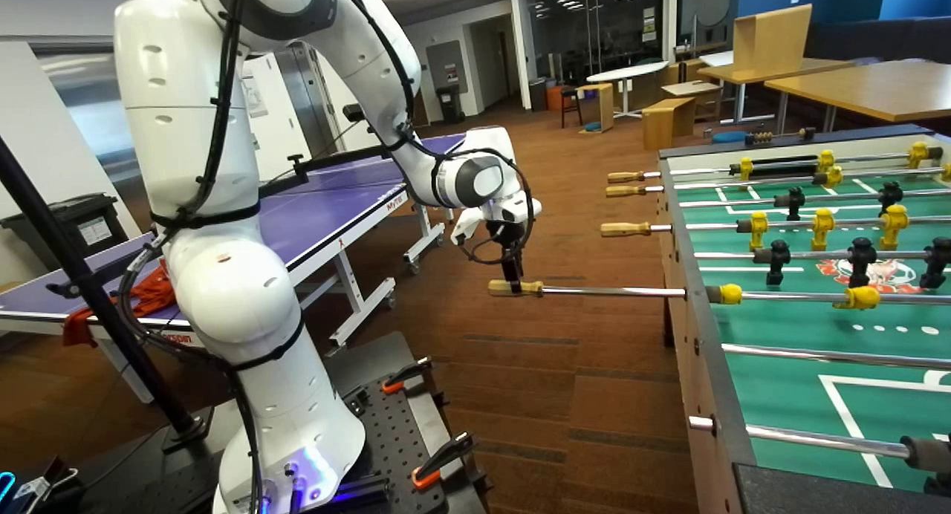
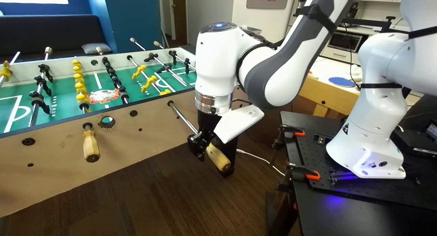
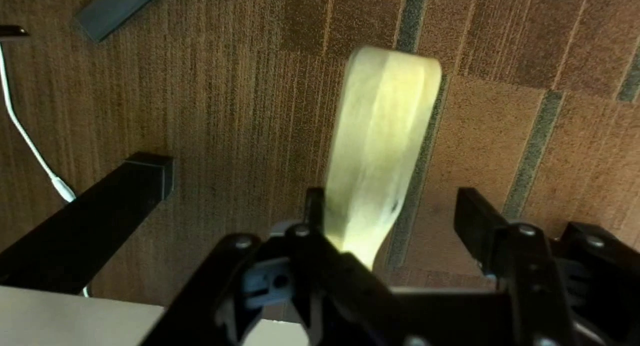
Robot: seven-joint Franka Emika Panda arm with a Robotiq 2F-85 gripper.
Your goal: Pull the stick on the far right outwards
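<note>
The stick (image 1: 613,291) pokes far out past the long side edge of the foosball table (image 2: 129,147). Its tan wooden handle (image 1: 529,288) hangs over the floor (image 1: 542,395), well away from that edge. In an exterior view, the other tan handles (image 1: 625,229) sit much nearer the edge and closer to the table's far corner, so I think this is the far-right stick.

The claw (image 3: 389,201) is spread apart, and nothing pinches the handle. The handle lies between its two fingers (image 3: 315,206), nearer to the finger at left in the wrist view; I can't tell if those two touch. On the other side there is a wide gap. The claw points down, likely so that one finger can go on each side of the thin handle. The stick goes through the table's wooden side, and that is probably what holds it up.

A yellow player (image 1: 730,294) on the stick sits just inside the side edge. It may soon bump there, so the pull looks done or almost done. Next, the claw should go straight up. If it goes sideways, it could knock the handle and turn the stick.
</note>
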